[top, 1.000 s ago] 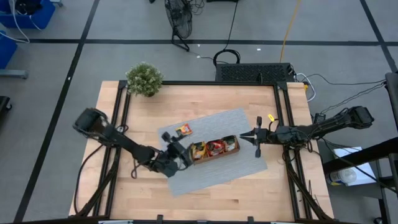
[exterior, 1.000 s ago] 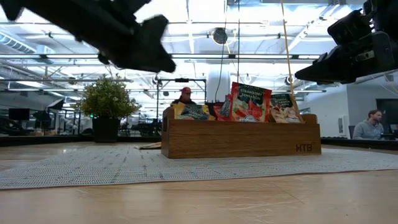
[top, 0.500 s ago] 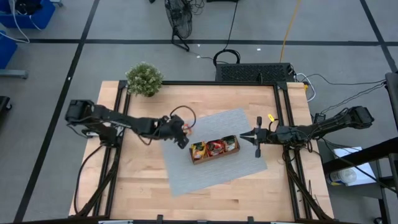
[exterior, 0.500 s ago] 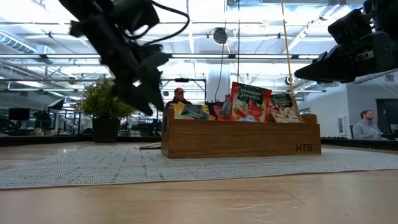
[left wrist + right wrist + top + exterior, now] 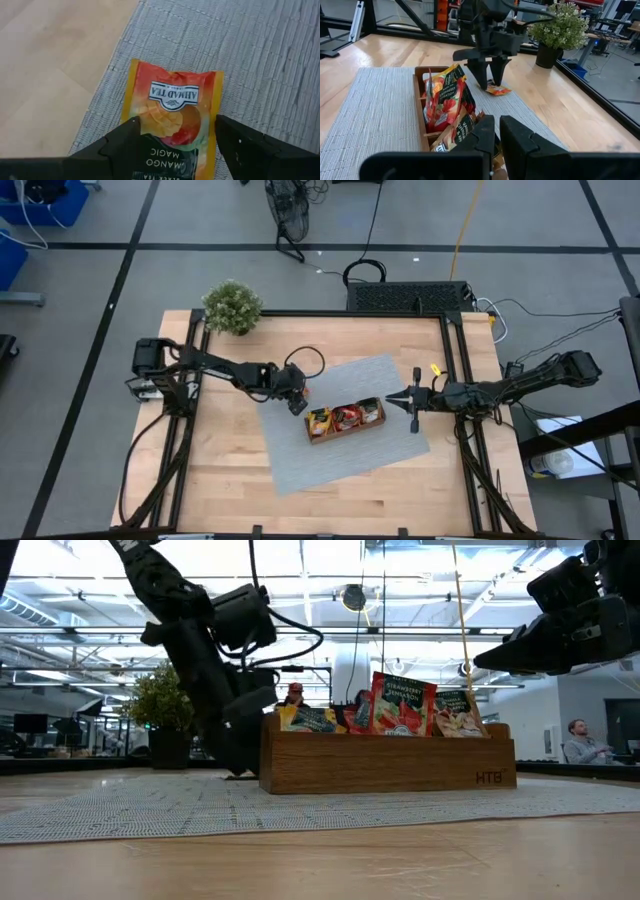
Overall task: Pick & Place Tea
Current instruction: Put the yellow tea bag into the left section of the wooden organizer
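Straddling the orange tea sachet (image 5: 170,112) flat on the grey mat (image 5: 260,65), my left gripper (image 5: 175,145) fingers spread wide, not touching it; arm angled down beside the wooden tray (image 5: 345,420); right gripper (image 5: 412,400) closed, empty

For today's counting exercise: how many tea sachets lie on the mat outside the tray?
1. An orange-yellow sachet lies flat on the grey mat beside the tray, between the left gripper's open fingers. The others stand in the tray.
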Tool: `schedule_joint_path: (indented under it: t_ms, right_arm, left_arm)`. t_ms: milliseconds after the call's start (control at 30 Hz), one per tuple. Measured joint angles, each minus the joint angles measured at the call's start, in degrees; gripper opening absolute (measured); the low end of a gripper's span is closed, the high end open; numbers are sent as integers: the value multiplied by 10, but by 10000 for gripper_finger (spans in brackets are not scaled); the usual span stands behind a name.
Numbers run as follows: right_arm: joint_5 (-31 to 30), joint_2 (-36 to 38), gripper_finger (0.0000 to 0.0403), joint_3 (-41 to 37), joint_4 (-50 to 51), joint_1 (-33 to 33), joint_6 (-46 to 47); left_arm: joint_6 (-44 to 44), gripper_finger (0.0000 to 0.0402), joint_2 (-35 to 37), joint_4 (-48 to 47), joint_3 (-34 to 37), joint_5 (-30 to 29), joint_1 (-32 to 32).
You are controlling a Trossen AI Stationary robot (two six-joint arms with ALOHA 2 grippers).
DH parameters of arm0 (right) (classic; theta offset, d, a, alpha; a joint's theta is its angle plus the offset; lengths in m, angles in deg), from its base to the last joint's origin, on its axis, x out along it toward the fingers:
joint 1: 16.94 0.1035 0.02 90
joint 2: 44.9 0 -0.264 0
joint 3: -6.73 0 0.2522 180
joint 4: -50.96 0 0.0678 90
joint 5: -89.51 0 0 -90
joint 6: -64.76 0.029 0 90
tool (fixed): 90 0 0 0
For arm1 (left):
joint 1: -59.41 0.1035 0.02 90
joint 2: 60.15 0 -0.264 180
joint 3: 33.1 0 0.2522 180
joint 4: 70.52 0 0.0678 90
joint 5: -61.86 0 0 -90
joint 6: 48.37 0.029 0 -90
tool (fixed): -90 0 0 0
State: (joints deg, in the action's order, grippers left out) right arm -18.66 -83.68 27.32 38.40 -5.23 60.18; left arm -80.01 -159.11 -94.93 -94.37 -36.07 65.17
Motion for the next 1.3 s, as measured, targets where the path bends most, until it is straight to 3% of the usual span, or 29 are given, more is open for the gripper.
schedule_joint_path:
  t_ms: [467, 700, 1000, 1200, 1300]
  right_arm:
    - [-1, 0, 18, 0, 0, 0, -4]
    - [0, 0, 18, 0, 1, 0, -4]
    - [0, 0, 18, 0, 1, 0, -4]
    - [0, 0, 18, 0, 1, 0, -4]
    - [0, 0, 18, 0, 1, 0, -4]
  left_arm:
    - [-13, 247, 2, -83, -1, -2, -4]
    - [-31, 167, 2, -105, 1, -5, -3]
    - [-20, 13, 2, -106, 2, -4, -4]
    - [2, 5, 12, -123, -9, -11, -6]
    - [-2, 17, 30, -147, -24, 23, -7]
